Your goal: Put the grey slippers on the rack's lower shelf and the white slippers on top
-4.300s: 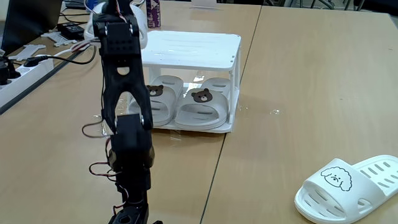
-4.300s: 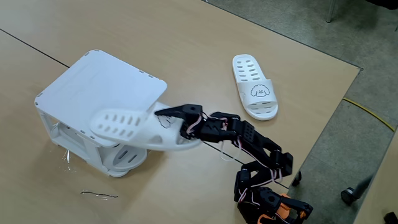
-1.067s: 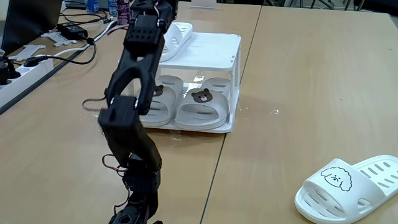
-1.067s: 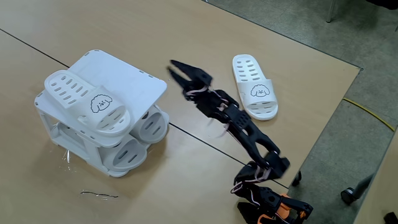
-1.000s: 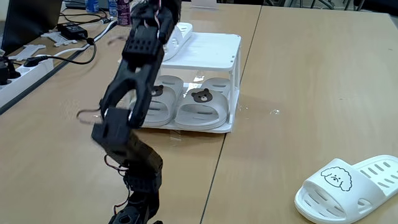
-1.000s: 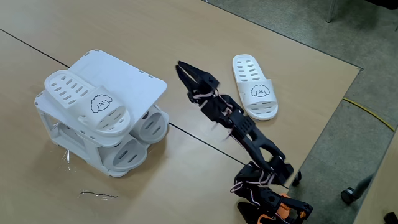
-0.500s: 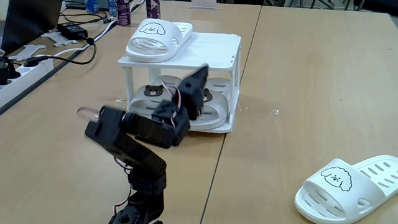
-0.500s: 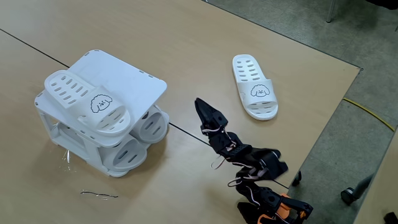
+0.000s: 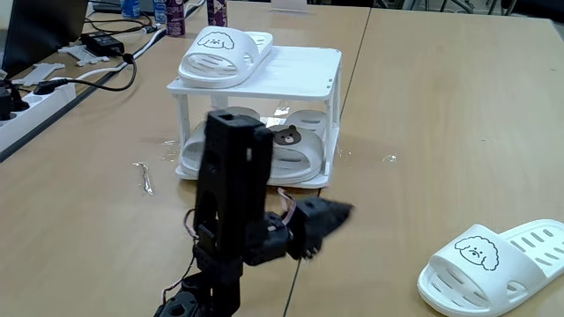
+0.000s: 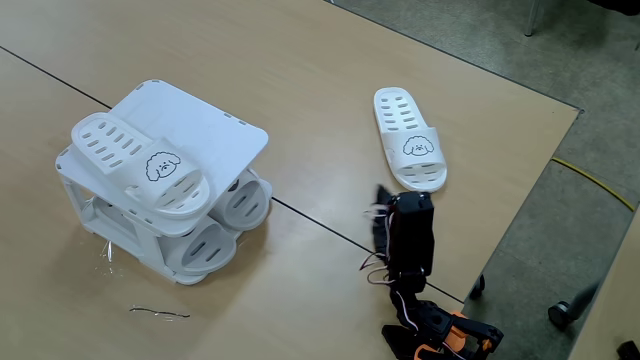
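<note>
Remaining white slipper (image 10: 409,137) flat on the surface, well apart from the rack (image 10: 160,190), just beyond the folded arm's gripper (image 10: 381,228) in one fixed view, far to the right of the gripper (image 9: 339,212) in the other; long axis running away from the arm (toe end nearer). Gripper empty, touching nothing; jaws shut. Other white slipper (image 9: 225,54) already on the top, grey slippers (image 9: 286,150) on the lower shelf.
</note>
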{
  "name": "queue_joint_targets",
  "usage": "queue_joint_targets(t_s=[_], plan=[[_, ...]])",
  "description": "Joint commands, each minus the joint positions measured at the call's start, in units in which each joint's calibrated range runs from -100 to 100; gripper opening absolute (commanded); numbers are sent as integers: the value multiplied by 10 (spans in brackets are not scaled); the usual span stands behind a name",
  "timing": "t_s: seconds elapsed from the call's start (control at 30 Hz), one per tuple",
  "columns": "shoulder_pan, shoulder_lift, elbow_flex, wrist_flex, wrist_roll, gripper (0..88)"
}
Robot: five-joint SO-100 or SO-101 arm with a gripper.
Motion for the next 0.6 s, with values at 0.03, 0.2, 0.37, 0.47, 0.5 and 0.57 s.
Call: queue_joint_targets(t_s=[0.03,0.2,0.37,0.47,0.5,0.57], plan=[[156,63,-43,-20,4,18],[202,119,-147,-19,4,65],[205,137,-232,-12,4,159],[205,165,-285,-6,4,159],[205,170,-299,7,4,159],[206,173,-333,47,4,159]])
